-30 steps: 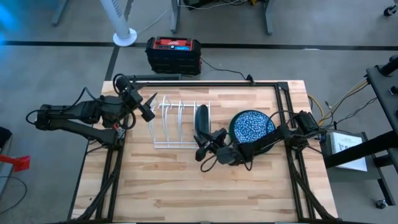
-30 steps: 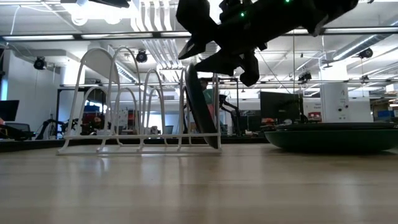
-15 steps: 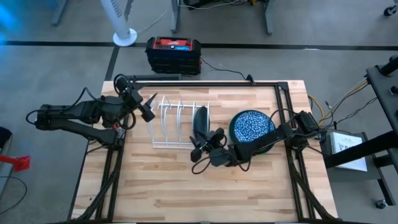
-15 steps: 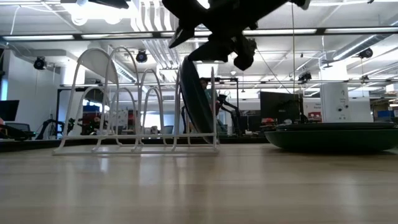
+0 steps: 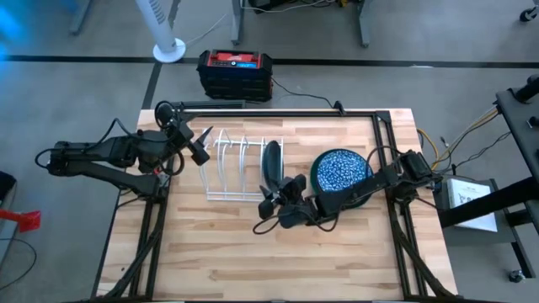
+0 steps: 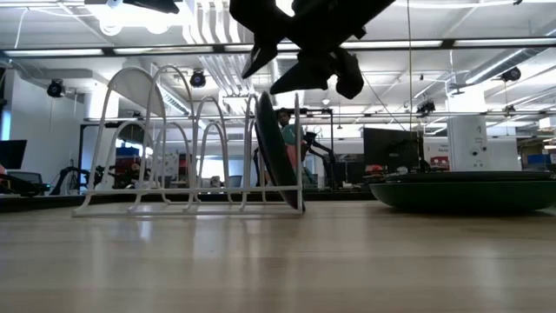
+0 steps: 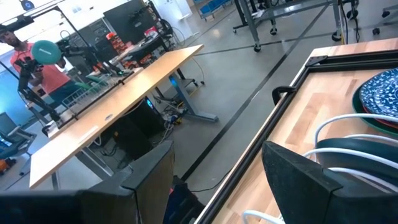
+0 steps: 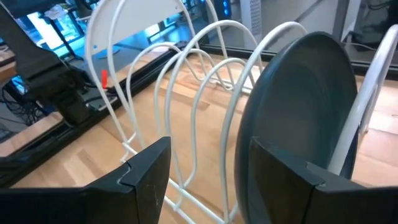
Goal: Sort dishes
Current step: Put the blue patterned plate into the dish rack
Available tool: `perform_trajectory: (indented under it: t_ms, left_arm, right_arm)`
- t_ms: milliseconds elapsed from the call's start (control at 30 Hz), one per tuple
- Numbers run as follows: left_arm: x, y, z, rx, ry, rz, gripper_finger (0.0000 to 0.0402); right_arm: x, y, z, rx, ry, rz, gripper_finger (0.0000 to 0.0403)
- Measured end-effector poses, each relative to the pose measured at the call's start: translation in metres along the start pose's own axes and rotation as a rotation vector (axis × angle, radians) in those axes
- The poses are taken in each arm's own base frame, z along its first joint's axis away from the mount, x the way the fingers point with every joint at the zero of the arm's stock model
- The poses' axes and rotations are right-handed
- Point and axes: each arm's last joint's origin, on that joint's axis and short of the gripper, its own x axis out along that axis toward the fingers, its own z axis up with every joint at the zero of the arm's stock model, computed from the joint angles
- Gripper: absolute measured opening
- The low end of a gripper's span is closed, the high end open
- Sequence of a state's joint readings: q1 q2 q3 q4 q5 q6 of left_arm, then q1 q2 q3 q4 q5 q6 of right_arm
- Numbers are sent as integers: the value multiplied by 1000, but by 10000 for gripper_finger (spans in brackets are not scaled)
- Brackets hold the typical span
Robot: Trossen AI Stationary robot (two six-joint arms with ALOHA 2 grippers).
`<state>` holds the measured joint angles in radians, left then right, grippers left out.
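Note:
A dark green plate (image 5: 271, 162) stands on edge in the rightmost slot of the white wire rack (image 5: 240, 168). Its lower rim sits on the rack's base and it leans on a wire hoop (image 6: 274, 161). My right gripper (image 5: 268, 204) is open just near of the plate and above it in the low view (image 6: 300, 65), touching nothing. Its wrist view shows the plate (image 8: 298, 118) beyond its fingers. A blue speckled plate (image 5: 341, 171) tops a stack on the table to the rack's right. My left gripper (image 5: 202, 145) waits open at the rack's left end.
The stack under the blue plate shows a dark green rim in the low view (image 6: 465, 191). The rack's other slots (image 8: 186, 81) hold nothing. Bare wood lies along the table's near side (image 5: 253, 261). A black frame rail (image 5: 278, 112) runs along the far edge.
My right gripper has barely moved and is still close to the dark green plate's top rim. The plate stays in the rack's last slot and still leans about as much. The rack has slid slightly toward the table's left.

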<state>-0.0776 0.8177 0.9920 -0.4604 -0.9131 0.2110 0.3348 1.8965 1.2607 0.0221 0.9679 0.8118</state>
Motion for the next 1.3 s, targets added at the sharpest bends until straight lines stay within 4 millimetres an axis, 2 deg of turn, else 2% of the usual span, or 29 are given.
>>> perform_trajectory:
  t_ms: [200, 333, 433, 600, 800, 1100, 1233, 1300]
  left_arm:
    - [0, 0, 0, 0, 0, 0, 232]
    - [0, -1, -1, -3, 2, -30, 232]
    - [-1, -4, -2, -30, 0, -123, 232]
    - [-3, -9, -2, -48, -18, -287, 232]
    - [-2, -11, -8, -21, 12, -291, 232]
    - [6, -25, -20, -28, -8, -285, 232]
    - [11, -35, -24, -70, -88, -323, 232]
    - [13, -39, -22, -96, -154, -358, 232]
  right_arm:
    - [-16, 10, 8, -38, 23, 14, 211]
    - [-36, 16, 13, -71, 58, 23, 208]
    - [-53, 13, 18, -88, 96, 9, 206]
    - [-81, -10, 26, -63, 174, -81, 206]
    - [-99, -39, 34, -53, 324, -207, 206]
    - [-91, -77, 19, -100, 558, -449, 206]
    - [-85, -98, 12, -171, 617, -533, 205]
    - [-87, -110, 18, -203, 627, -574, 204]
